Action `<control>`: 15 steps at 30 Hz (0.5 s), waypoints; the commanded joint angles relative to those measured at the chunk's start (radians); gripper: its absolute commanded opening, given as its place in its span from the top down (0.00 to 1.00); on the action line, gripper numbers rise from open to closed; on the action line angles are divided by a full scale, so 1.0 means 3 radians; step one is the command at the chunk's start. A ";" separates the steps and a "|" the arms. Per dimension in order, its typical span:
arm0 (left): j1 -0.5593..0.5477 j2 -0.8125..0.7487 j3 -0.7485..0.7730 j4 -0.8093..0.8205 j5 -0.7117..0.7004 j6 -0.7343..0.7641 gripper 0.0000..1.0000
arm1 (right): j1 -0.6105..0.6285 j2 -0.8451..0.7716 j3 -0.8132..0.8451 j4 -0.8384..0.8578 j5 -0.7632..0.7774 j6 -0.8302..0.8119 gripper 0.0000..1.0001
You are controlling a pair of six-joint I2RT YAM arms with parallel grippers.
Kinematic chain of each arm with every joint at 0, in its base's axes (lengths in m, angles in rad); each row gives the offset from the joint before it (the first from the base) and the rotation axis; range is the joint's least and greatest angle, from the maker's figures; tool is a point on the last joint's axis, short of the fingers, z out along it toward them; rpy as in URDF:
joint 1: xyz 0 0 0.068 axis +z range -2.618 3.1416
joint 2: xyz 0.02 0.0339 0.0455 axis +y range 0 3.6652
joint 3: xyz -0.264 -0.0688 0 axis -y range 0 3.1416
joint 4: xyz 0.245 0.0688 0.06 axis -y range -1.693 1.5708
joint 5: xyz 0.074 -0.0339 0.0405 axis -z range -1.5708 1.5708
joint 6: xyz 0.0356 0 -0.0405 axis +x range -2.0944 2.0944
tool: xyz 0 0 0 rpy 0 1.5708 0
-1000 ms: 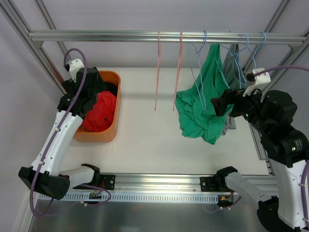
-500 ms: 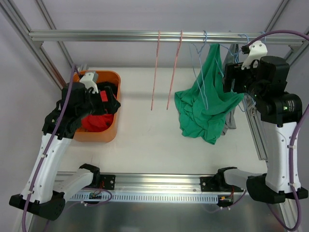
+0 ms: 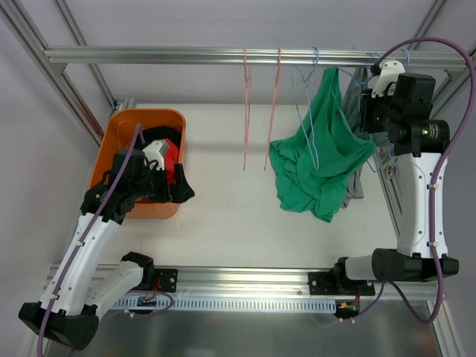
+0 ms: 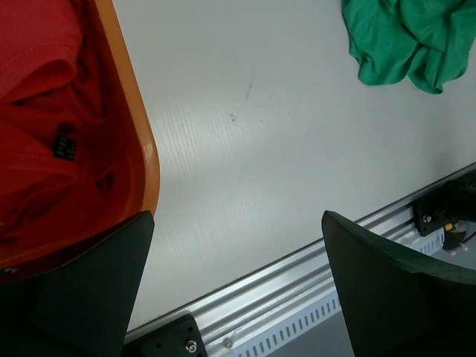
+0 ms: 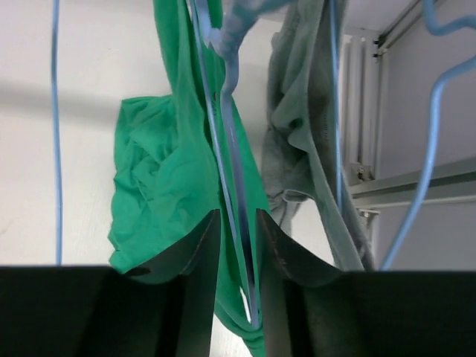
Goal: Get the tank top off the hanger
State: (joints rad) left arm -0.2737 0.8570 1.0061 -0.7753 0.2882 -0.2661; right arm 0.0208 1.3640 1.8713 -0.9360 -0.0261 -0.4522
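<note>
The green tank top hangs from a blue wire hanger on the top rail, its lower part bunched on the table. In the right wrist view the hanger's wires and a strip of the green top run straight down between the fingers of my right gripper, whose jaws have closed in on them high up near the rail. My left gripper hovers by the near right corner of the orange bin, open and empty, far from the green top.
An orange bin at the left holds a red garment. Two pink hangers hang bare from the rail. A grey garment and more blue hangers hang right of the green top, by the frame post.
My right arm moved towards the rail and its jaws went from wide to narrow around the blue hanger. My left arm moved down towards the near right corner of the bin.
</note>
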 commanded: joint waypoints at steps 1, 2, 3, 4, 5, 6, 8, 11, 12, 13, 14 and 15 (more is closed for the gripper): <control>0.0012 -0.0090 0.0021 0.0094 0.0174 0.0048 0.01 | -0.0130 -0.0093 -0.0086 0.0297 -0.0520 0.0055 0.73; 0.0012 -0.0100 0.0046 0.0099 0.0210 0.0048 0.01 | -0.0141 -0.0113 -0.0122 0.0343 -0.0602 0.0116 0.74; 0.0007 -0.0116 0.0062 0.0099 0.0231 0.0048 0.01 | -0.0141 -0.0164 -0.0208 0.0389 -0.0730 0.0152 0.77; 0.0007 -0.0121 0.0077 0.0110 0.0261 0.0053 0.01 | -0.0141 -0.0190 -0.0250 0.0470 -0.0777 0.0178 0.81; 0.0012 -0.0116 0.0103 0.0105 0.0287 0.0053 0.01 | -0.0141 -0.0215 -0.0286 0.0507 -0.0823 0.0224 0.83; 0.0007 -0.0106 0.0118 0.0105 0.0307 0.0048 0.02 | -0.0141 -0.0261 -0.0352 0.0547 -0.0899 0.0310 0.89; 0.0012 -0.0101 0.0149 0.0110 0.0343 0.0033 0.01 | -0.0141 -0.0313 -0.0413 0.0629 -0.0935 0.0418 1.00; 0.0007 -0.0085 0.0200 0.0130 0.0409 -0.0013 0.01 | -0.0136 -0.0430 -0.0587 0.0783 -0.1027 0.0587 1.00; 0.0007 -0.0080 0.0220 0.0135 0.0460 -0.0018 0.01 | -0.0126 -0.0451 -0.0628 0.0803 -0.1023 0.0643 1.00; 0.0007 -0.0075 0.0236 0.0135 0.0476 -0.0038 0.01 | -0.0120 -0.0481 -0.0639 0.0834 -0.1017 0.0664 1.00; 0.0007 -0.0070 0.0281 0.0145 0.0491 -0.0049 0.01 | -0.0110 -0.0487 -0.0634 0.0839 -0.1007 0.0679 1.00; 0.0007 -0.0065 0.0302 0.0151 0.0522 -0.0054 0.01 | -0.0090 -0.0497 -0.0613 0.0844 -0.0992 0.0684 1.00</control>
State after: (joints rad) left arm -0.2741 0.8368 1.0435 -0.7631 0.3885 -0.2729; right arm -0.0166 1.2655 1.6821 -0.7486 -0.2817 -0.2985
